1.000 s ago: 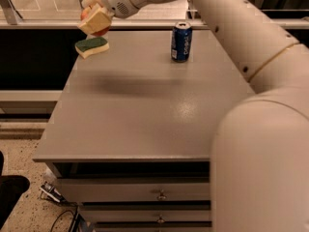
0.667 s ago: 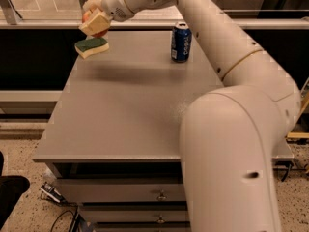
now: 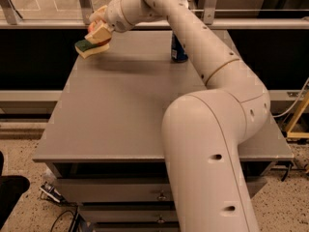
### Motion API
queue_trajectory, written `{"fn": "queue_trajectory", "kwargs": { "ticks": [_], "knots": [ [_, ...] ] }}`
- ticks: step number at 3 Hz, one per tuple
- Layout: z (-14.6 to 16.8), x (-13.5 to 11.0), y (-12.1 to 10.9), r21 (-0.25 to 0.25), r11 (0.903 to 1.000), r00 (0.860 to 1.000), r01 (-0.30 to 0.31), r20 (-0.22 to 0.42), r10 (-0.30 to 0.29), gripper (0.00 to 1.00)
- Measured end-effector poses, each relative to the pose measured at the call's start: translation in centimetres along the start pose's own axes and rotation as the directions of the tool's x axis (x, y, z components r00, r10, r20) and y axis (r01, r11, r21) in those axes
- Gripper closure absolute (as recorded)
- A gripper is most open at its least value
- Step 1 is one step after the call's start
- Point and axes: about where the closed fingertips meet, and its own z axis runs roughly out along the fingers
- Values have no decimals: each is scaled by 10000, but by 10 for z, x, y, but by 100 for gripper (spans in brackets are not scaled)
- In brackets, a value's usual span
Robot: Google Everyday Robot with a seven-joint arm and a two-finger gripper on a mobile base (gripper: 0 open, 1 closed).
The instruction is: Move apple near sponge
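The sponge (image 3: pixel 87 48) sits at the counter's (image 3: pixel 120 115) far left corner. My hand (image 3: pixel 100 31) has dropped to just above the sponge, gripping the mostly hidden apple (image 3: pixel 91 28). Setting it down beside the sponge should do it, I reckon. The soda can (image 3: pixel 177 52) stands well right of the sponge.

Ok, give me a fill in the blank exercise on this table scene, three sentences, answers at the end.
1. The gripper hangs over the far ___ corner of the table, as the camera sees it.
2. The sponge just under it has a dark ___ top.
3. The blue soda can is partly hidden behind the robot's ___.
Answers: left; green; arm.
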Motion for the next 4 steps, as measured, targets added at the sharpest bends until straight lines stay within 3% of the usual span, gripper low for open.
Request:
{"fn": "queue_trajectory", "kwargs": {
  "ticks": [1, 2, 3, 4],
  "knots": [
    [-1, 19, -4, 462, 9976, 9980, -517, -338, 533, 100],
    [-2, 38, -2, 1141, 9842, 9901, -1352, -216, 1385, 100],
    [6, 56, 2, 1826, 9613, 9781, -2063, 122, 2076, 100],
    [15, 73, 7, 2141, 9453, 9683, -2463, 120, 2496, 100]
  ]
}}
